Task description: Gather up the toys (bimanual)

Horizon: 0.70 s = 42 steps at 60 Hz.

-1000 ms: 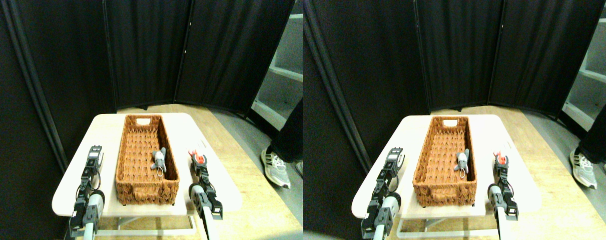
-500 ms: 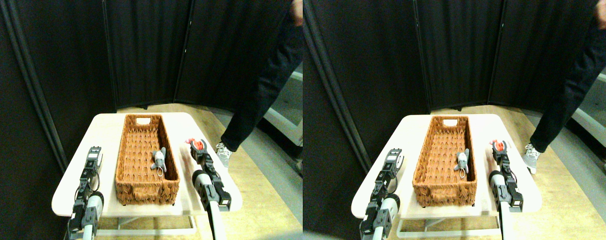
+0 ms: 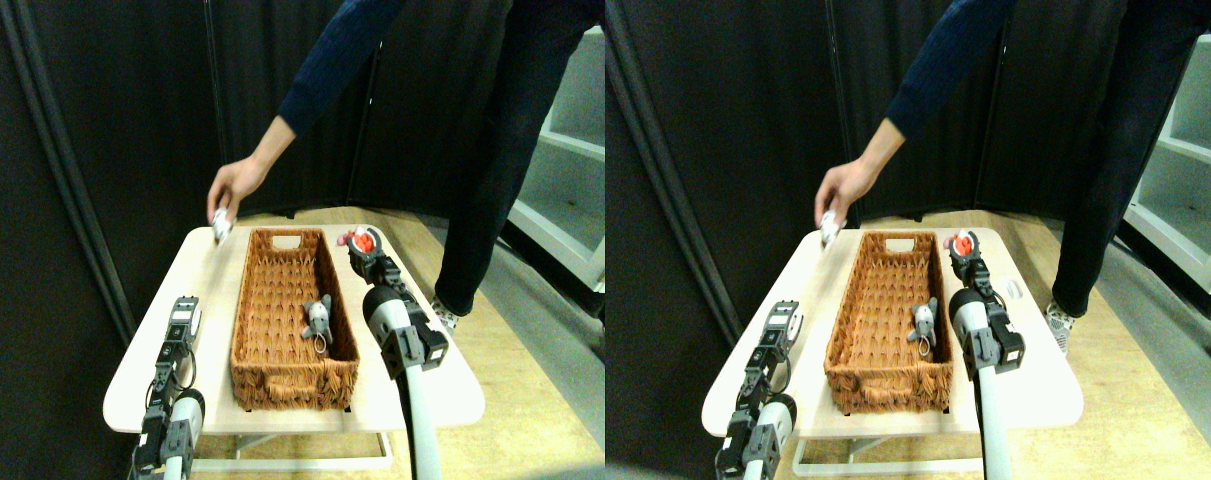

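Right gripper (image 3: 362, 243) pinches the red toy (image 3: 364, 238), raised at upper centre of frame beside the basket (image 3: 290, 372)'s far right rim, probably so it can drop inside. Grey toy (image 3: 315, 320) already lies in the basket, mid-right. My left gripper (image 3: 183, 318) rests low at lower left; I cannot tell its jaw state. A person's hand (image 3: 231, 190) sets a small white toy (image 3: 221, 226) at the pale table (image 3: 155, 372)'s far left corner. Black curtains behind; wooden floor.
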### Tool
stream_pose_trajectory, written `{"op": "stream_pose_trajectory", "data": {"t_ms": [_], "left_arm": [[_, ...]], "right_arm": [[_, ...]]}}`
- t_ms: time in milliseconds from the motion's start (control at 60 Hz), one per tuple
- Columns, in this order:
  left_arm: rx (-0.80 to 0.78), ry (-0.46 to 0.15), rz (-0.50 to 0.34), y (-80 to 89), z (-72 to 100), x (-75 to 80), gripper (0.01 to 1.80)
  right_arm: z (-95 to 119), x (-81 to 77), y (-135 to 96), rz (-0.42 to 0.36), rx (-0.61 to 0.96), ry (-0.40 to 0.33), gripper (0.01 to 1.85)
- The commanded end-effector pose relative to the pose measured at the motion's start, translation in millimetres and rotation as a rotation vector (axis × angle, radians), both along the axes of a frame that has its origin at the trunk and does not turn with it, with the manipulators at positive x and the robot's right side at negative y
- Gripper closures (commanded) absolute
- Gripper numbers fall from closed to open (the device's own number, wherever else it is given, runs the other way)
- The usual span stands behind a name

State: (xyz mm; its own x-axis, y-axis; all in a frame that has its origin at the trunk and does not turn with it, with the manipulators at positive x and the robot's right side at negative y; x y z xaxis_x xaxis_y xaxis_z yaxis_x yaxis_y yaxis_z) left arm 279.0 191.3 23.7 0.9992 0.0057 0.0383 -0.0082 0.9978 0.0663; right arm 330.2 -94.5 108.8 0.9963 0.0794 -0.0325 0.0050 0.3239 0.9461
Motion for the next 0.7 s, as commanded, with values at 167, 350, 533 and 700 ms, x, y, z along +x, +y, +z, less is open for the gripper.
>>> {"op": "stream_pose_trajectory", "data": {"t_ms": [167,350,533,700], "left_arm": [[0.023,-0.067,0.009,0.3,8.3,-1.5,1.69],[0.016,-0.078,0.021,3.5,7.2,-3.9,1.69],[0.023,-0.082,0.033,5.1,7.3,-5.9,1.7],[0.029,-0.08,0.027,5.6,5.8,-5.3,1.69]], "right_arm": [[18,-1.7,37,0.127,0.041,-0.066,1.85],[-3,-3.9,57,0.182,0.099,-0.013,1.85],[-28,0.2,61,0.209,0.117,0.057,1.85],[-31,4.3,54,0.264,0.073,0.107,1.25]]}}
